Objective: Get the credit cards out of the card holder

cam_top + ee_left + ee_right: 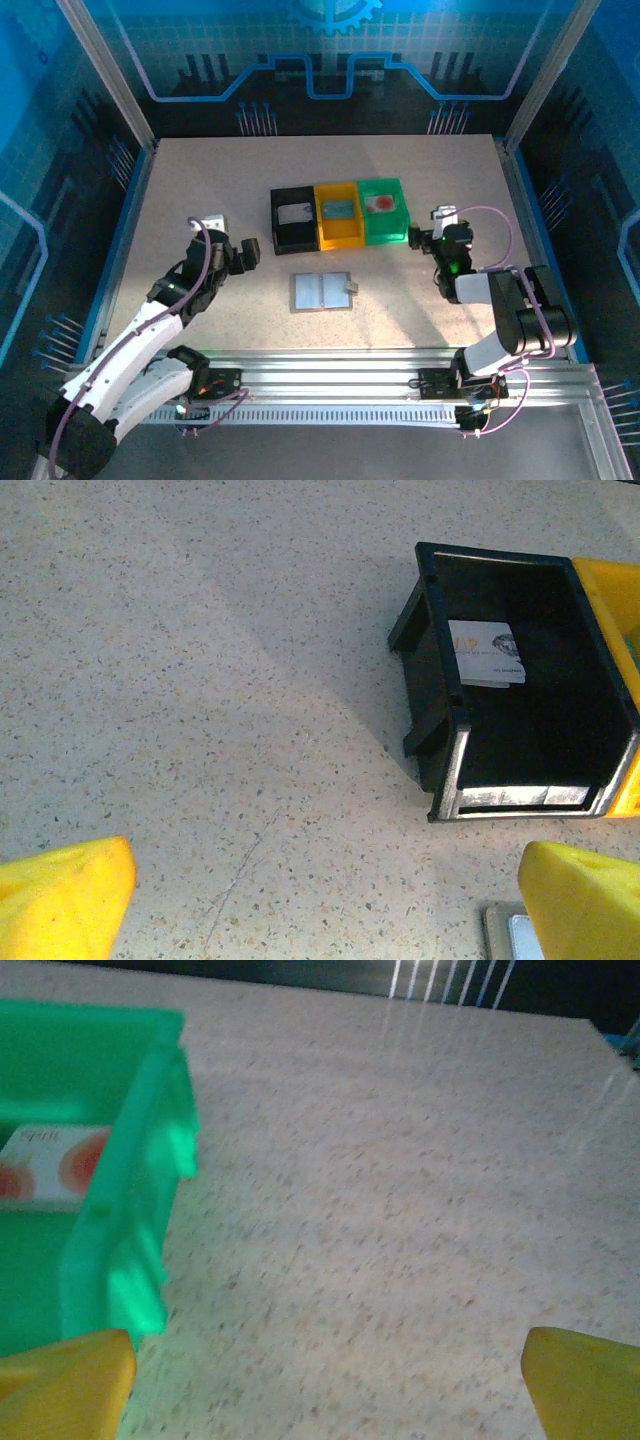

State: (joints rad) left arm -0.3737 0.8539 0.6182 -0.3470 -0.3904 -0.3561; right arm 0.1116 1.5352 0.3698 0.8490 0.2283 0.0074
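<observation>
The grey card holder point(322, 291) lies open and flat on the table, its tab to the right; one corner point(503, 930) of it shows in the left wrist view. A whitish credit card point(294, 213) point(487, 652) lies in the black bin point(297, 241) point(437, 670). A bluish card point(338, 210) lies in the yellow bin point(340, 238). A pale card with red-orange marks point(380, 203) point(55, 1165) lies in the green bin point(386, 235) point(130, 1210). My left gripper point(246, 252) point(320, 910) is open over bare table left of the bins. My right gripper point(428, 240) point(325, 1390) is open beside the green bin.
The three bins stand side by side at the table's middle back, just behind the card holder. A side of the yellow bin point(612, 590) shows next to the black one. Bare tabletop point(200, 180) lies at the left and the far right.
</observation>
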